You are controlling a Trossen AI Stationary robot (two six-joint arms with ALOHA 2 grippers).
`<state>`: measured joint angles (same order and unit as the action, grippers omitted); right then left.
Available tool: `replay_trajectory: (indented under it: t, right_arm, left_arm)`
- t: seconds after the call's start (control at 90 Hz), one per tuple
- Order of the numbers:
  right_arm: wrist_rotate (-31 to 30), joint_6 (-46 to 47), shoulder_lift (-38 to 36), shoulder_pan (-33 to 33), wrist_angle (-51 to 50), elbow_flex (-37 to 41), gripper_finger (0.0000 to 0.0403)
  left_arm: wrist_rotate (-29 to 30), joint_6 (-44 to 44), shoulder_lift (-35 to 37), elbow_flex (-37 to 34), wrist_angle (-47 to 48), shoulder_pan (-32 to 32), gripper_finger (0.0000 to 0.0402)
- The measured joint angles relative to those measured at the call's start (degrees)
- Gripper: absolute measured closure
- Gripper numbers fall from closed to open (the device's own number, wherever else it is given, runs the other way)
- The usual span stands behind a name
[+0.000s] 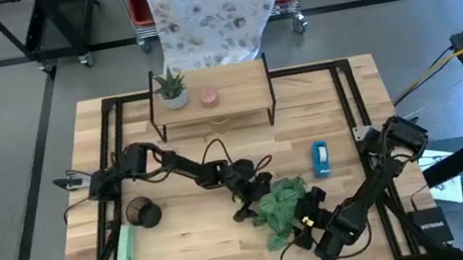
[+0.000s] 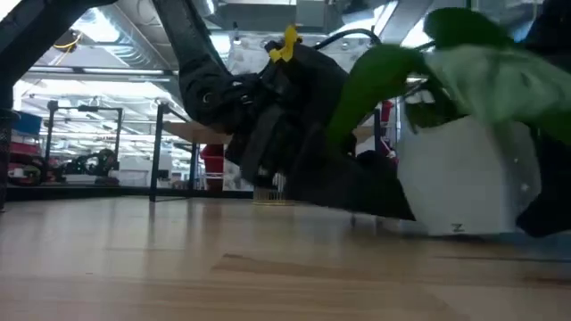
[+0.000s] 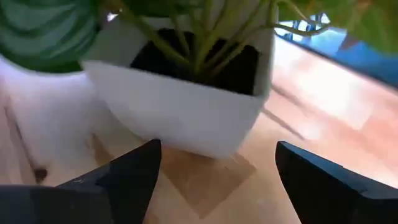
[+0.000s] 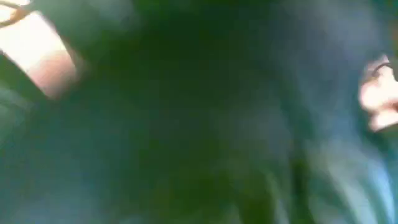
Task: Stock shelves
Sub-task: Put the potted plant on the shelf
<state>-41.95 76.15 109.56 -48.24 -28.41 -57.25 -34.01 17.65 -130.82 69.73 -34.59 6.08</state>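
Observation:
A leafy green plant in a white square pot stands on the table near its front middle. My left gripper is open just to the pot's left. One finger stands off each side of the pot's near wall and neither touches it. My right gripper is at the plant's near right side, in among the leaves, and its wrist view shows only dark green blur. The shelves stand at the far middle. A small succulent in a white pot and a pink item are on their top plank.
A blue item lies right of the plant. A round black item and a pale green item lie at the near left. Black rails frame the tabletop. Bare wood shows between the plant and the shelves.

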Motion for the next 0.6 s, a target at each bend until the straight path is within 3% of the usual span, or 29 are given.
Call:
replay_trajectory:
  t: [0.289, 0.6]
  right_arm:
    - [-0.5, 0.1, 0.0, 0.0, 0.7, 0.0, 0.0052]
    - [1.9, -11.1, 0.0, -0.1, 2.8, -0.1, 0.0052]
  left_arm:
    - [8.3, 1.8, 0.1, 0.0, 0.8, 1.0, 0.0103]
    - [6.8, 2.5, 1.7, 0.1, 2.6, -1.3, 0.0103]
